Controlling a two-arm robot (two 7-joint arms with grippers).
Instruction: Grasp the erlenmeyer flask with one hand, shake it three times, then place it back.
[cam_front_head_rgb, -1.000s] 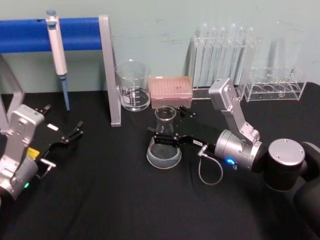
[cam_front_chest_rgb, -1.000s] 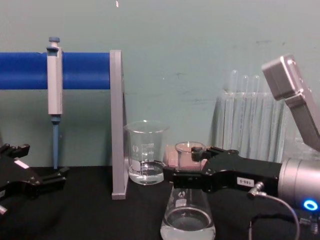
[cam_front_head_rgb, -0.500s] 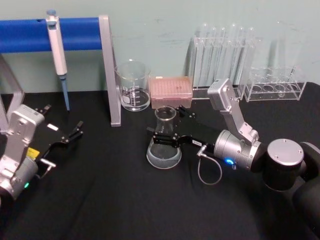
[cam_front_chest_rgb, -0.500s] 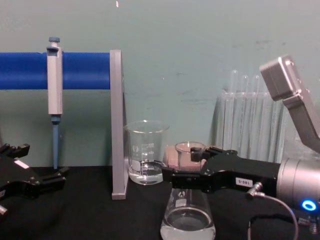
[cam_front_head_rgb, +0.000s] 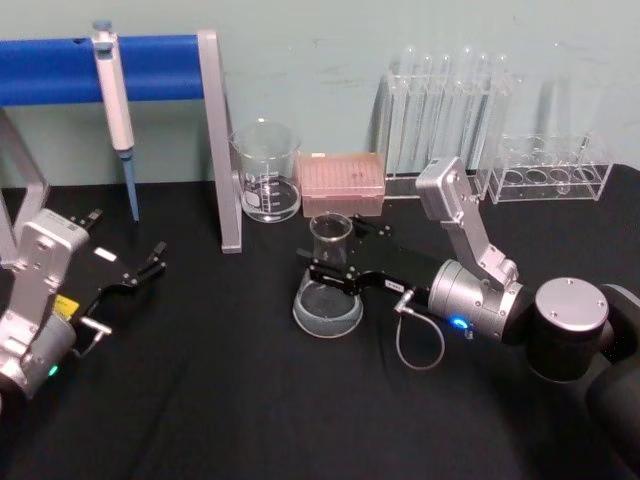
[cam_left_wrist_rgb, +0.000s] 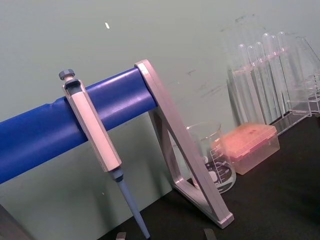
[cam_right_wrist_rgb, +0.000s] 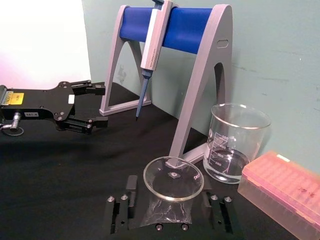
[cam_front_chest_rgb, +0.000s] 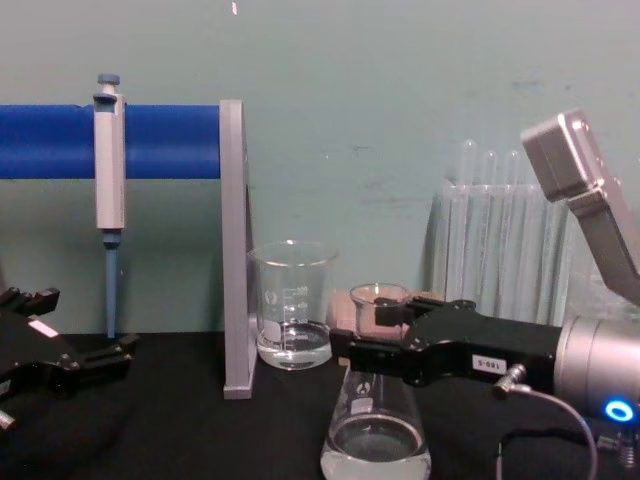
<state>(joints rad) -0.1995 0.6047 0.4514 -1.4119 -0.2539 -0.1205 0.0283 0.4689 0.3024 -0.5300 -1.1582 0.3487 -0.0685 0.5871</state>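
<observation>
The flask (cam_front_head_rgb: 327, 308) is sitting upright pretty much mid-table, a bit toward the back edge of the black table (cam_front_head_rgb: 250, 400), with some clear liquid in its wide base. We've got the right gripper (cam_front_head_rgb: 328, 270) coming in from the right edge, jaws level on either side of the neck and still mostly open. The right wrist view shows a thin gap beside the glass, so it's not clamped. Behind the flask along the back edge sit a beaker (cam_front_head_rgb: 266, 175) and a pink box (cam_front_head_rgb: 343, 182), both apart from it. Tall tubes (cam_front_head_rgb: 450, 100) stand further right. A pipette (cam_front_head_rgb: 113, 70) hangs on the blue stand (cam_front_head_rgb: 160, 65) at the back left. The left gripper (cam_front_head_rgb: 152, 262) rests near the left edge, jaws spread.
</observation>
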